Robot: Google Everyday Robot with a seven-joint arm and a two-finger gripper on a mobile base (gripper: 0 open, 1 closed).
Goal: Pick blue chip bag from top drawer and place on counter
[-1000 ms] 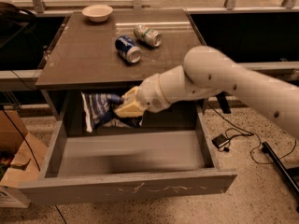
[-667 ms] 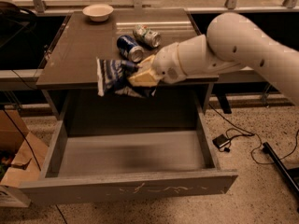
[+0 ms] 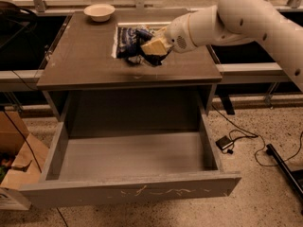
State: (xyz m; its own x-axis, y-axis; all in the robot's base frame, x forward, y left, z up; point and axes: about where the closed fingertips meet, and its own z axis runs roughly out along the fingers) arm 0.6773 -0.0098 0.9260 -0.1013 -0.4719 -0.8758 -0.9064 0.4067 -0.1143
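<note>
Progress: pick looked done, release not yet | blue chip bag (image 3: 127, 40) hung upper centre of frame, over counter (image 3: 80, 56) | gripper (image 3: 154, 47), just right of it, was closed on its edge | top drawer (image 3: 128, 191) stood open below.

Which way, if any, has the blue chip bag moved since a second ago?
Yes. The blue chip bag rose from the top drawer to above the counter, with the pincer clamped on it.
</note>
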